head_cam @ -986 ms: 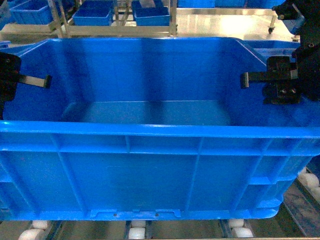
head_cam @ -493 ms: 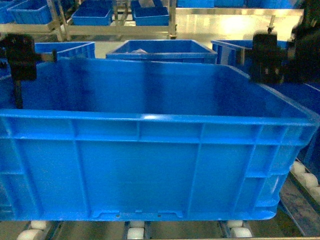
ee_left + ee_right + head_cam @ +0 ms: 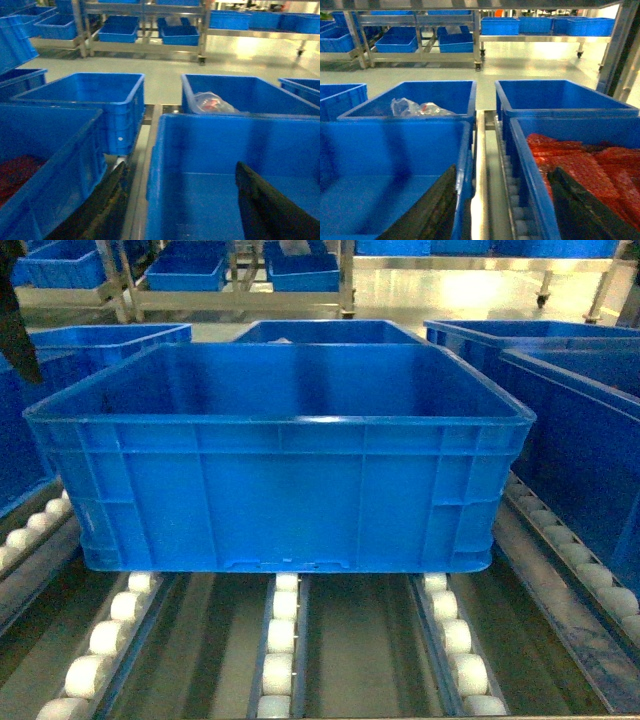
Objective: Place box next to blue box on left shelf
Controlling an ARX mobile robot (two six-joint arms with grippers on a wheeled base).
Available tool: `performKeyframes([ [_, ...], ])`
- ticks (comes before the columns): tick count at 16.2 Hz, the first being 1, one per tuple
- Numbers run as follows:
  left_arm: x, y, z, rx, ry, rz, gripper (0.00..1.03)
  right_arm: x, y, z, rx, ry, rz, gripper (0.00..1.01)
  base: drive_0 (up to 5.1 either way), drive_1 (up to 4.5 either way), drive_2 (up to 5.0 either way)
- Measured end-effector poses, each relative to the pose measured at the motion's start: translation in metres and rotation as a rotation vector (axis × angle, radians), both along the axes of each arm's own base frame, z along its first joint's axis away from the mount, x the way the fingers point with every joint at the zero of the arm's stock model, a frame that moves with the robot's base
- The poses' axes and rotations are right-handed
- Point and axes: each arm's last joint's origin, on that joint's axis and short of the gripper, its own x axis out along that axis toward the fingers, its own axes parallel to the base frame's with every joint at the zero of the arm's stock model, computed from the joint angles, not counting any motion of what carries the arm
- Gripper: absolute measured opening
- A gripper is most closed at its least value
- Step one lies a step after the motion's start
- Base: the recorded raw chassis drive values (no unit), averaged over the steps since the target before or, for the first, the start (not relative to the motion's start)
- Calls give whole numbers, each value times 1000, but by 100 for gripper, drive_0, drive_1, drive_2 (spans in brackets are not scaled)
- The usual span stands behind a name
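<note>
Both arms are raised clear of the large rectangular bright-blue plastic crate (image 3: 280, 455). The left gripper (image 3: 180, 205) is not seen in its wrist view, which shows the crate's left wall. The right gripper (image 3: 502, 210) likewise is not seen in its frame, which shows the crate's right wall, a rail and the neighbouring crate. No readable writing is visible. The crate rests in the centre of the head view on the flow rack of grey metal rails with white plastic rollers (image 3: 283, 640). A neighbouring blue crate holding red material (image 3: 590, 165) stands just beside it at the right; another blue crate (image 3: 47, 165) stands at the left. Behind, a crate containing a clear plastic bag (image 3: 212, 102) is seen
</note>
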Motion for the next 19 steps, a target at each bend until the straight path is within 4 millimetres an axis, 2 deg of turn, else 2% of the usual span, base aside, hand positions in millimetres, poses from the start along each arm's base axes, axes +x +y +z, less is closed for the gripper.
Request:
performKeyframes([
  [2,-33,1,-14,5,-10,-58,36,-33,-17,-17,-21,-6,-4,32,0,0,0],
  [4,-60,8,-30,6,11,-43,10,-58,-28,-36,-33,21,2,6,0,0,0],
  [5,-73,17,-36,8,14,-50,1,-71,-33,-42,-38,20,2,2,0,0,0],
  [12,-132,19,-56,8,12,-45,1,-127,-56,-64,-37,21,-6,2,0,0,0],
  [14,-143,19,-60,9,9,-48,1,-138,-56,-68,-37,21,-3,2,0,0,0],
  [16,-152,19,-73,8,41,-48,1,-145,-56,-76,-37,11,-3,2,0,0,0],
  [19,-156,19,-68,9,6,-48,1,-149,-56,-79,-37,31,-3,2,0,0,0],
])
